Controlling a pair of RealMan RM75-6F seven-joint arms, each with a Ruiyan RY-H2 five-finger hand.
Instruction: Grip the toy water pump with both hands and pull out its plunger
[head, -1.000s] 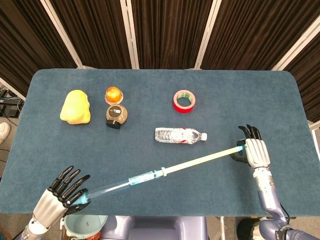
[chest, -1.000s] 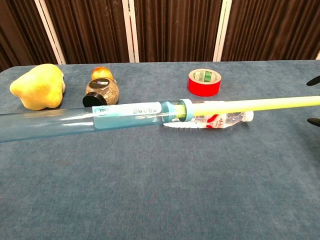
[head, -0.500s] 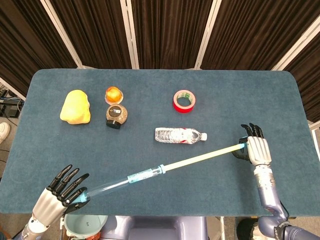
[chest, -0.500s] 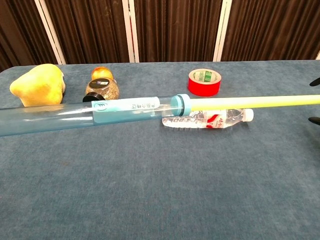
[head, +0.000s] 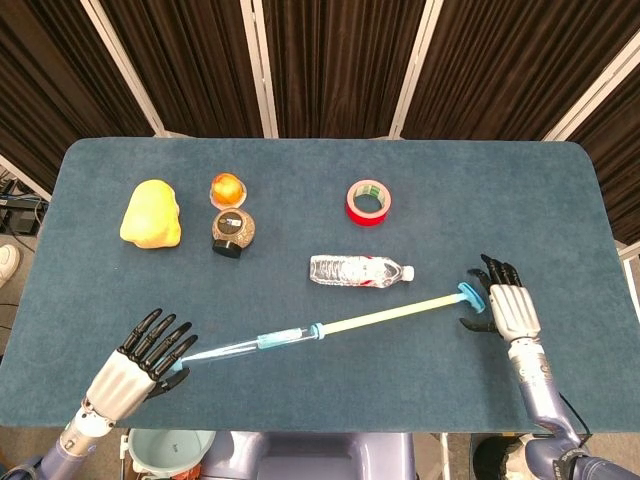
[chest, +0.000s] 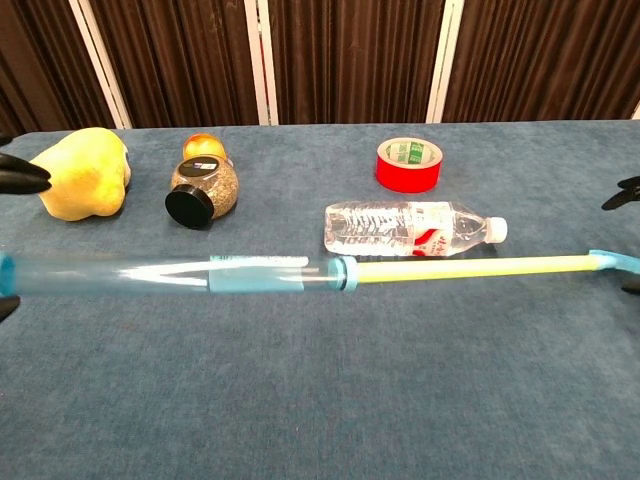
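Note:
The toy water pump is low in the air over the near part of the table. Its clear blue barrel points left and its yellow plunger rod is drawn far out to the right, ending in a blue handle. My left hand sits at the barrel's left end with fingers spread wide, one fingertip well above the tube. My right hand is just right of the handle, fingers apart. Neither hand closes on the pump.
A water bottle lies just behind the rod. Farther back stand a red tape roll, a dark-capped jar, a round orange object and a yellow lump. A bucket sits below the table's near edge.
The pump has dropped from raised in the air down toward the table. Both hands have spread their fingers and let go of its ends. The left hand moved slightly right.

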